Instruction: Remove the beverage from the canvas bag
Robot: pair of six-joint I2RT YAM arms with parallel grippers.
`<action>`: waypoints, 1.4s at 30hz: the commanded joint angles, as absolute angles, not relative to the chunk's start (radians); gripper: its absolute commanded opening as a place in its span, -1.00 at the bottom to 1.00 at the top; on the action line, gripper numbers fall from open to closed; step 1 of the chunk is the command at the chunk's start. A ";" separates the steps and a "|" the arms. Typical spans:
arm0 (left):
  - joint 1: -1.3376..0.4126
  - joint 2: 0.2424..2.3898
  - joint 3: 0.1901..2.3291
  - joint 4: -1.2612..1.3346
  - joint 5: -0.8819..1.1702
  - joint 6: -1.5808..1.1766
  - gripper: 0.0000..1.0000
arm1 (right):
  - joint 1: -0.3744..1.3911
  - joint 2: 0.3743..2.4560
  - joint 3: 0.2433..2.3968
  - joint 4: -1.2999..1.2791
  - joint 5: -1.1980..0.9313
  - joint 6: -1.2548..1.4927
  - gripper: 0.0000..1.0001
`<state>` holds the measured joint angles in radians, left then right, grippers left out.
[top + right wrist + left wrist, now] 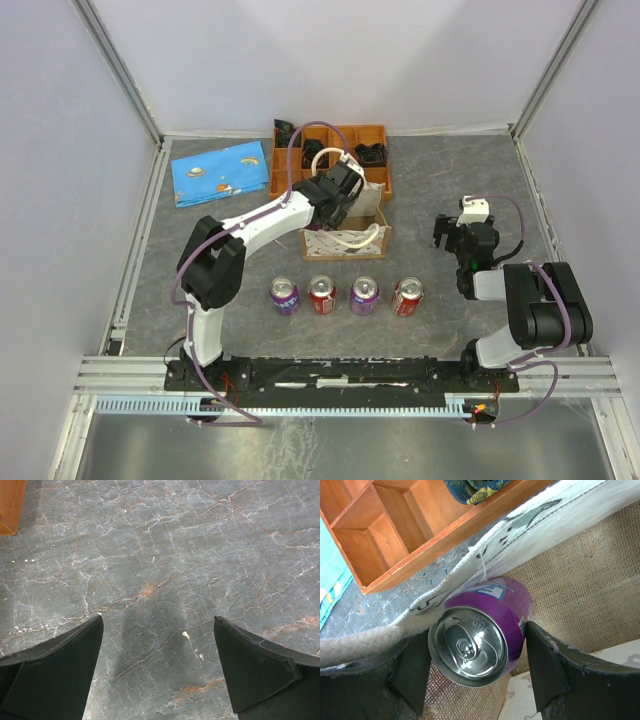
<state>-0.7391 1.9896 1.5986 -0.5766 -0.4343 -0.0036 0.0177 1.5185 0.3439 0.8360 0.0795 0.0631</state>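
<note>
A robotics laboratory test cell is shown. A grey marbled table (450, 180) is enclosed by plain white panels (330, 60) held in aluminium profile posts (122, 72). At 6 o'clock a left arm (260, 225) and a right arm (530, 305) are bolted to a black base rail (400, 375), with purple cables (318, 124) left exposed. Props are staged: a row of cans (322, 294) at centre, a canvas bag (325, 246) and wooden tray (282, 182) toward 12 o'clock.

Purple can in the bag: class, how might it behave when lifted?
Probably stiff: the purple can looks undented, unopened. Its smooth sides may slip in the left hand. The soft rim of the canvas bag rests on it and may drag.
</note>
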 commanded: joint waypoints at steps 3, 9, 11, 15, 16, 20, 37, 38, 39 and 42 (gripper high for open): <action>-0.738 1.955 1.628 -0.580 -0.294 -0.002 -0.95 | 0.021 1.515 0.372 0.856 0.086 0.054 0.99; -0.738 1.800 1.632 -0.511 -0.267 0.020 -0.95 | 0.021 1.514 0.373 0.856 0.086 0.054 0.99; -0.739 1.752 1.635 -0.494 -0.263 0.032 -0.95 | 0.021 1.515 0.373 0.856 0.086 0.054 0.99; -0.737 1.680 1.654 -0.498 -0.254 0.046 -0.95 | 0.021 1.514 0.373 0.856 0.086 0.053 0.99; -0.738 1.667 1.659 -0.503 -0.252 0.047 -0.95 | 0.021 1.514 0.373 0.857 0.086 0.054 0.99; -0.739 1.618 1.674 -0.530 -0.275 0.053 -0.95 | 0.021 1.515 0.373 0.856 0.086 0.053 0.99; -0.739 1.293 1.592 -0.635 -0.659 0.065 -0.95 | 0.021 1.514 0.372 0.857 0.086 0.053 0.99; -0.739 1.283 1.574 -0.650 -0.690 0.056 -0.95 | 0.021 1.514 0.372 0.856 0.087 0.054 0.99; -0.738 1.271 1.551 -0.665 -0.711 0.041 -0.95 | 0.021 1.514 0.372 0.856 0.088 0.054 0.99; -0.738 1.222 1.447 -0.684 -0.730 -0.018 -0.94 | 0.021 1.515 0.373 0.856 0.086 0.054 0.99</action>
